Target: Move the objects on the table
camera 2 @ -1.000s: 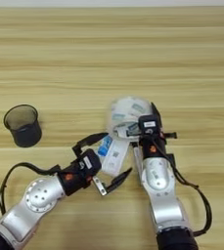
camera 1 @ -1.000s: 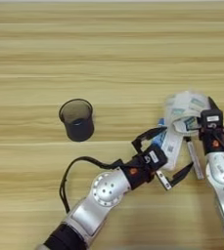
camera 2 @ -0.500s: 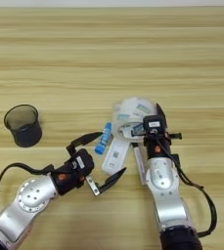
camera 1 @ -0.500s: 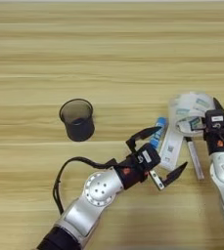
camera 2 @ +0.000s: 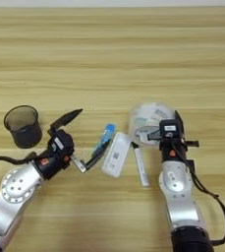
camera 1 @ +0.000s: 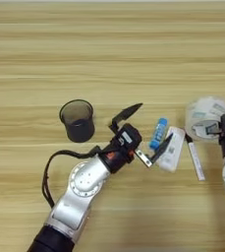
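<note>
Objects for the task sit in a loose cluster on the light-brown wood-grain table (camera 1: 109,54): a small blue stick (camera 2: 105,134), a flat white device (camera 2: 115,154) and a thin white marker (camera 2: 140,165), with a black mesh cup (camera 1: 77,119) well apart to the left; a wide clear tape roll with a printed core is held up off the table by the right gripper. Over the last second the left gripper (camera 1: 153,133) has pulled back from the cluster toward the cup, uncovering the blue stick and white device; its fingers (camera 1: 127,111) are spread wide and hold nothing (so no grasp came of that pass). The right gripper (camera 2: 169,129) has stayed closed on the tape roll's near side. The lower left finger is well above the blue stick, clear of it.
</note>
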You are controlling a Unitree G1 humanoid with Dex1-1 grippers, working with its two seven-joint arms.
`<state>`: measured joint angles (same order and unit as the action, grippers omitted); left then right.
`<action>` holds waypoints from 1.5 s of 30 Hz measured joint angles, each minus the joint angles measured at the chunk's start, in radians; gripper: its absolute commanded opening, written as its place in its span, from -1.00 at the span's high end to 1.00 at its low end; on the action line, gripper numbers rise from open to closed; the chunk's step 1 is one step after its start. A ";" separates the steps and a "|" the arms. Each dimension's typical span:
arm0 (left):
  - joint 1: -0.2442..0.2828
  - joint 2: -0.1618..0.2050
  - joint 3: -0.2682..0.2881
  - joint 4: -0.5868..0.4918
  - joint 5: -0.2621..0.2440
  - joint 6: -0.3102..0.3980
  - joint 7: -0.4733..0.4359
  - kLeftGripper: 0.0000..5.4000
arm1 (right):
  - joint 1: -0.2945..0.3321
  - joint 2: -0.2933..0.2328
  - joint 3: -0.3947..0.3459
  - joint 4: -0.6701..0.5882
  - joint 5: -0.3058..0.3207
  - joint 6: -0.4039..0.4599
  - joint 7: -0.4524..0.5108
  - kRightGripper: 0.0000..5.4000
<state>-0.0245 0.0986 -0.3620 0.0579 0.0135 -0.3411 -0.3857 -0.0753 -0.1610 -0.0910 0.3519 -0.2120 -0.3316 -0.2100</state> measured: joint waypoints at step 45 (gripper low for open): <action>-0.078 0.033 0.445 -0.005 0.093 0.073 0.428 -1.00 | 0.092 -0.214 -0.118 -0.267 0.208 0.577 0.398 0.62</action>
<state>-0.1023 0.1312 0.0832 0.0528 0.1069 -0.2680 0.0423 0.0171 -0.3751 -0.2088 0.0851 -0.0036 0.2454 0.1880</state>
